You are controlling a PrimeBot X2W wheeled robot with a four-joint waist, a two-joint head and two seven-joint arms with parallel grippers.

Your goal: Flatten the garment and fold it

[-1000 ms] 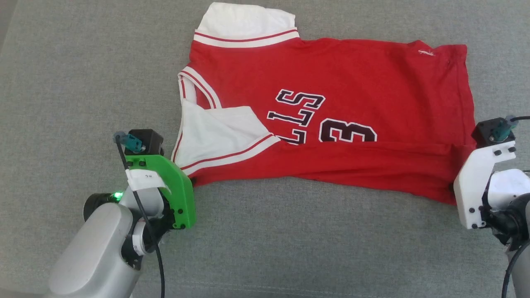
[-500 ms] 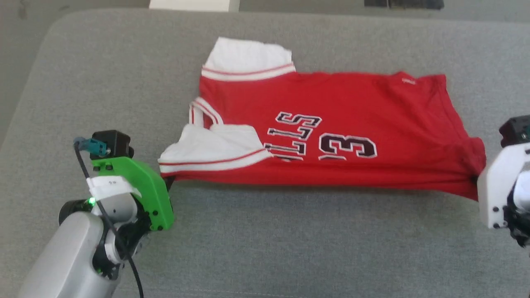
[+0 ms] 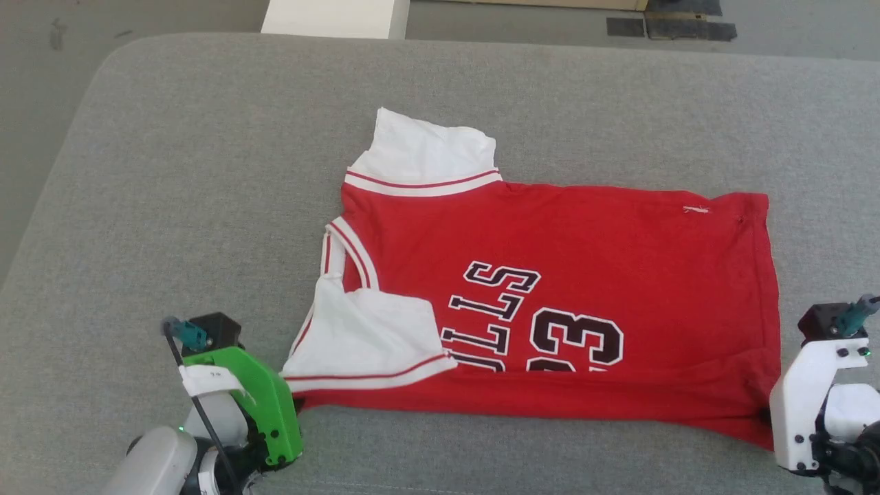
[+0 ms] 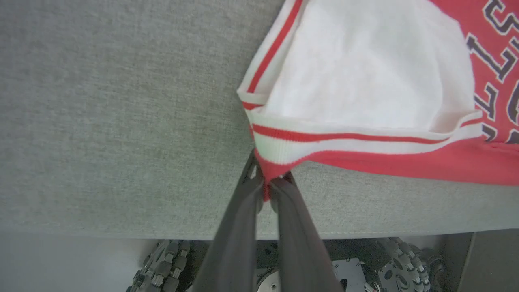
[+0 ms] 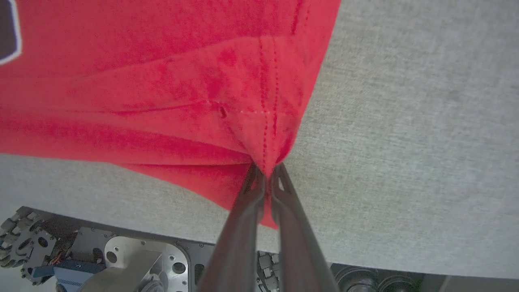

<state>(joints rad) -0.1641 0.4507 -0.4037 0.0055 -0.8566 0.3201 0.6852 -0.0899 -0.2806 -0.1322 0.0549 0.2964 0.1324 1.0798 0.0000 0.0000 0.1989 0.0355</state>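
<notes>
Left hand (image 4: 269,183): how is it set? (desk)
Thin dark fingers pinched tight on the garment's (image 3: 584,261) near corner, just under the ribbed, red-striped band of a white sleeve (image 3: 368,337). (photographer)
And the right hand (image 5: 265,172)? (desk)
Clamped the same way on the stitched red hem corner, the cloth puckering into creases. The jersey lies sideways on the grey woven worktop (image 3: 206,172), its near edge folded over the black lettering. (photographer)

Bright, even light (wrist views soft)
</notes>
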